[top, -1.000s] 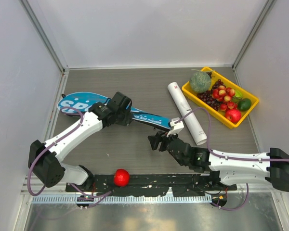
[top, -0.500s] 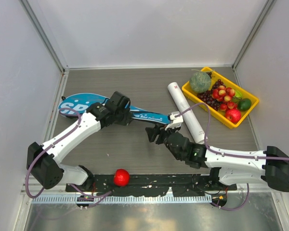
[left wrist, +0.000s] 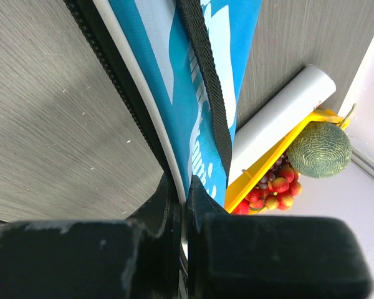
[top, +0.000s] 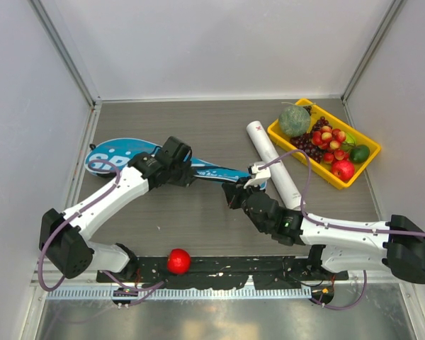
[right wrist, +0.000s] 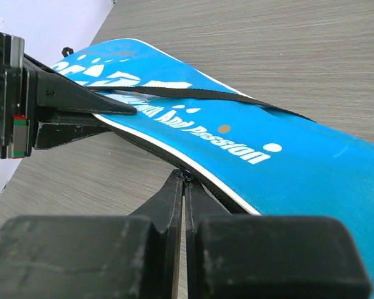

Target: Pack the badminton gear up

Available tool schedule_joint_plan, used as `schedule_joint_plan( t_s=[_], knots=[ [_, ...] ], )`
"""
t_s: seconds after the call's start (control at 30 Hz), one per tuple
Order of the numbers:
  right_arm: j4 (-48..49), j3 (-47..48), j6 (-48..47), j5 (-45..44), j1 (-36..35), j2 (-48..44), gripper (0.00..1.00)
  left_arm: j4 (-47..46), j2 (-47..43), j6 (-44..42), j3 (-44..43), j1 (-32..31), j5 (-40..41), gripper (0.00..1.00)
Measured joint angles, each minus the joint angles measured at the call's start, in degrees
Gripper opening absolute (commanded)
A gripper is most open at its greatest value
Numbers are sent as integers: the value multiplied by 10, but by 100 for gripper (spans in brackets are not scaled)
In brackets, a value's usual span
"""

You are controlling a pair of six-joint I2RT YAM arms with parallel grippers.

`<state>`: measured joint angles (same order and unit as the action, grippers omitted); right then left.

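Lighting: was bright, even and diffuse, from overhead. Shadows: lay soft and faint on table point(top: 198, 219). Glare: mild sheen showed on white tube point(top: 269, 152). Focus: top view was sharp; left gripper point(left wrist: 184, 190) and right gripper point(right wrist: 186, 179) looked soft close up, racket cover point(right wrist: 237, 143) crisp.

1. Left arm point(top: 106, 200): smooth white shells on the long links, black housings at the joints, a bulky black block at the shoulder.
2. Right arm point(top: 354, 232): same white shells and black joints, squared black shoulder block.
3. Left purple cable point(top: 119, 172), thin, run outside the white shell; right purple cable point(top: 302, 180), same colour, in a tall loop.
4. Left gripper point(left wrist: 184, 208): blocky matte-black fingers point(left wrist: 81, 261), edges scuffed pale grey.
5. Right gripper point(right wrist: 185, 180): black fingers narrowing to thin flat tips, dusty and lightly scratched on top.
6. Small white block point(top: 258, 170) at the right wrist.
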<state>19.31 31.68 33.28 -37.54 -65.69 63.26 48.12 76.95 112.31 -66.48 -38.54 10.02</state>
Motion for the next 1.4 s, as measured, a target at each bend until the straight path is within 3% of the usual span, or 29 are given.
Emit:
schedule_joint_plan(
  t_s=[0.3,0.6,0.93,1.4],
  knots=[
    [-36,-17,-3,14,6,-54,5,-8,-7,-8,7,4,5,0],
    [-90,-91,-1,24,29,-169,5,-2,-11,-84,6,42,26,0],
    [-152,-148,16,40,44,-278,5,-53,-16,-227,24,79,-35,0],
    [-126,-181,16,103,51,-290,5,-97,-17,-414,37,128,-122,0]
  ],
)
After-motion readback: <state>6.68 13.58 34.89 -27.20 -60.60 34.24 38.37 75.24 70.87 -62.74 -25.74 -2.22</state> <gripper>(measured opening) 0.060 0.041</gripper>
